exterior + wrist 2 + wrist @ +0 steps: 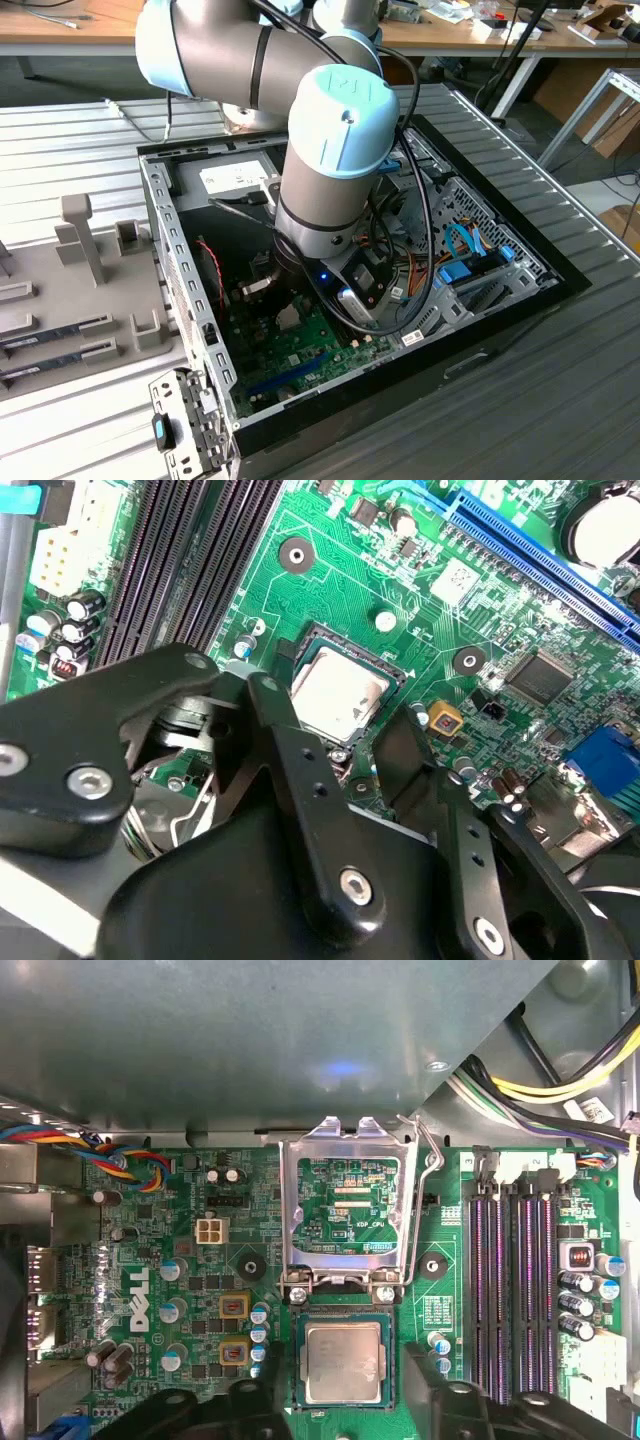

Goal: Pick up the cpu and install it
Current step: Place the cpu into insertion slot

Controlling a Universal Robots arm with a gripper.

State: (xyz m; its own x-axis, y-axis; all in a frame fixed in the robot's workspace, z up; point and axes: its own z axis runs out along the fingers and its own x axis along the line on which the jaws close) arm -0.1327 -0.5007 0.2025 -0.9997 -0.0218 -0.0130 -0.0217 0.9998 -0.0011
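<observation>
The cpu [343,1362] [338,692], a small square chip with a silvery top, lies flat in its socket on the green motherboard [190,1260] [305,355]. In both wrist views my gripper [340,1388] [335,718] hovers just over it, open. One black finger [245,1400] stands off one side of the chip and the other finger [435,1385] off the opposite side, neither touching it. The socket's metal retention frame [345,1205] is flipped up and open, its wire lever [428,1155] raised beside it.
The arm reaches down into an open black computer case [480,330]. Empty memory slots [510,1290] run beside the socket, with bundled cables [560,1085] and the grey power-supply box [235,178] close by. A grey parts tray [70,290] sits at the exterior view's left.
</observation>
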